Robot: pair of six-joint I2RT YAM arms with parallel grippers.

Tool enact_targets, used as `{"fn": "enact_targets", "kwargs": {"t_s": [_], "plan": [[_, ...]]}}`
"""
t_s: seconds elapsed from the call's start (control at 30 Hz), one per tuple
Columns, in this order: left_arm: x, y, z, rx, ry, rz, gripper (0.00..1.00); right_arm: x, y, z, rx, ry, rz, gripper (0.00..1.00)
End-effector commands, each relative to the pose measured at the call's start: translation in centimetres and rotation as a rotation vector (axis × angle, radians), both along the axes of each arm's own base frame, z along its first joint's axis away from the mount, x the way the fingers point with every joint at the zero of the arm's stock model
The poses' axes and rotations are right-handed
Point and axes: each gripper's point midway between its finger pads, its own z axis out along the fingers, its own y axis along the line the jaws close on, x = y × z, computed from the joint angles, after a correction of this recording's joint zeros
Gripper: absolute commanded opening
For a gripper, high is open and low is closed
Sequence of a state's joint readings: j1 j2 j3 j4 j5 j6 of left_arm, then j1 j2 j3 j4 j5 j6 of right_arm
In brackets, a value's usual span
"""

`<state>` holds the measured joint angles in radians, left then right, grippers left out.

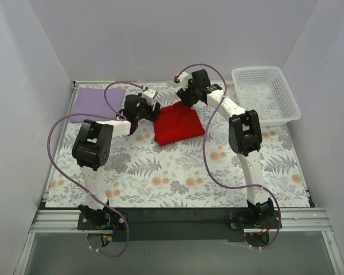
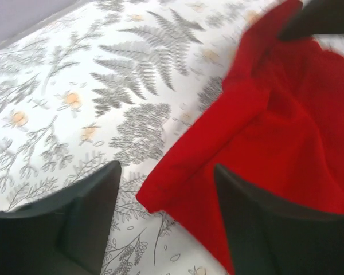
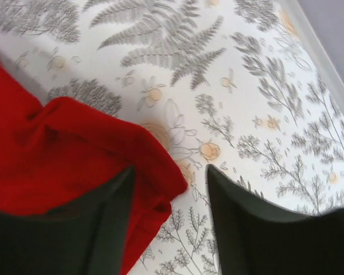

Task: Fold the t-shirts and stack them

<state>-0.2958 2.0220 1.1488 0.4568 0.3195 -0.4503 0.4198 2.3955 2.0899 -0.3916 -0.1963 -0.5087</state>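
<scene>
To the right of the red t-shirt and a little farther back sits a white mesh basket, well apart from it. To the shirt's left and farther back, a pale lavender t-shirt lies as a flat rectangle, also well apart. Only the two arms bend over the red shirt (their purple cables loop down on either side of it).

The red shirt lies bunched into a rough square on the flower-printed table cover. The left gripper hangs low at the shirt's far-left corner, jaws apart and gripping nothing. A folded corner of red cloth pokes into the gap between its fingers; one finger stands over the cloth, the other over bare print. The right gripper is at the shirt's far edge, likewise parted and holding nothing. A rumpled red corner lies under one of its fingers and reaches into the gap, while the other finger stands over the print.

From the red shirt's near edge the cover runs as plain print down to the arm bases. Behind the shirt only a narrow strip of cover shows before the white back wall.
</scene>
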Motion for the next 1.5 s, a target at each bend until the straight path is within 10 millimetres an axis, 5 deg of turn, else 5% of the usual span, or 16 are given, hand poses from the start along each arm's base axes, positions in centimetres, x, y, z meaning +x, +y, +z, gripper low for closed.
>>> {"fn": "enact_targets", "kwargs": {"t_s": [0.0,0.03,0.1,0.17,0.2,0.37,0.43,0.57,0.77,0.93,1.2,1.47], "plan": [[3.0,2.7,3.8,-0.072,-0.026,0.226,0.69,3.6,-1.8,3.1,0.058,-0.118,-0.256,0.69],[3.1,3.0,4.6,-0.110,-0.010,0.264,0.83,3.9,-2.7,3.6,0.055,-0.127,-0.304,0.81],[3.8,4.2,7.4,-0.151,-0.028,0.342,0.86,3.6,-3.8,4.6,0.112,-0.098,-0.337,0.88],[3.0,5.0,7.2,-0.203,0.083,0.388,0.86,2.5,-3.8,4.9,0.183,-0.036,-0.283,0.92],[2.9,5.2,8.7,-0.243,0.108,0.396,0.87,0.3,-2.7,4.8,0.254,0.051,-0.187,0.92],[-3.5,3.5,6.1,-0.354,0.393,0.268,0.81,-6.8,-2.3,4.5,0.459,0.305,0.072,0.70],[-5.9,3.2,4.8,-0.368,0.442,0.232,0.81,-8.4,-2.4,3.7,0.458,0.362,0.083,0.66],[-7.0,3.2,3.3,-0.327,0.425,0.186,0.78,-9.3,-2.7,3.5,0.431,0.342,0.124,0.71],[-4.7,3.2,3.4,-0.082,0.138,-0.023,0.77,-6.3,-3.2,6.0,0.269,0.053,0.331,0.84],[-2.6,2.7,2.8,0.120,-0.062,-0.163,0.75,-3.1,-3.7,5.2,0.077,-0.130,0.435,0.84],[-0.3,1.3,0.5,0.195,-0.088,-0.242,0.69,0.3,-2.1,3.3,-0.108,-0.314,0.570,0.84],[1.0,0.7,-0.6,0.215,-0.096,-0.237,0.65,2.8,0.8,2.7,-0.085,-0.386,0.570,0.81]]}}
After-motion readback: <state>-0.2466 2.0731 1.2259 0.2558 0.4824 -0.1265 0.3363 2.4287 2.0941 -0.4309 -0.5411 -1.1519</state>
